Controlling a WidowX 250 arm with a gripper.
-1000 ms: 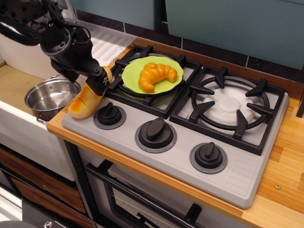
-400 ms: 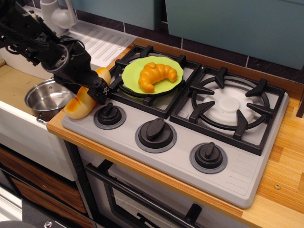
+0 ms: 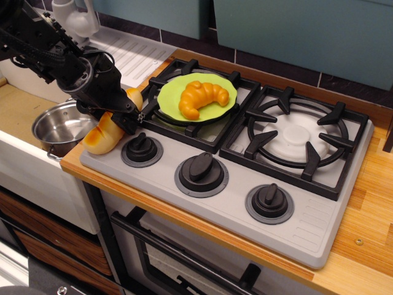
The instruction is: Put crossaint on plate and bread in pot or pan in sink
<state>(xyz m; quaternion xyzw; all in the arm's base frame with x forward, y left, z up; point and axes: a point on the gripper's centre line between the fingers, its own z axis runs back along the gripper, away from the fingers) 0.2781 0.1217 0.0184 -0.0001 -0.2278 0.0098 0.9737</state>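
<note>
With the crossaint [image 3: 203, 98] already on the plate [image 3: 171, 93], the fingers [image 3: 126, 114] grip the bread [image 3: 105, 131] at the stove's left edge — next, carry it left into the pot [image 3: 56, 126].

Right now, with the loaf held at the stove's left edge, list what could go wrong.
1. The bread is gripped mid-length and tilted, so it may pivot or slip from the fingers.
2. The pot in the sink is small, so the long loaf could tip out.
3. The arm could bump the plate holding the croissant.
</note>
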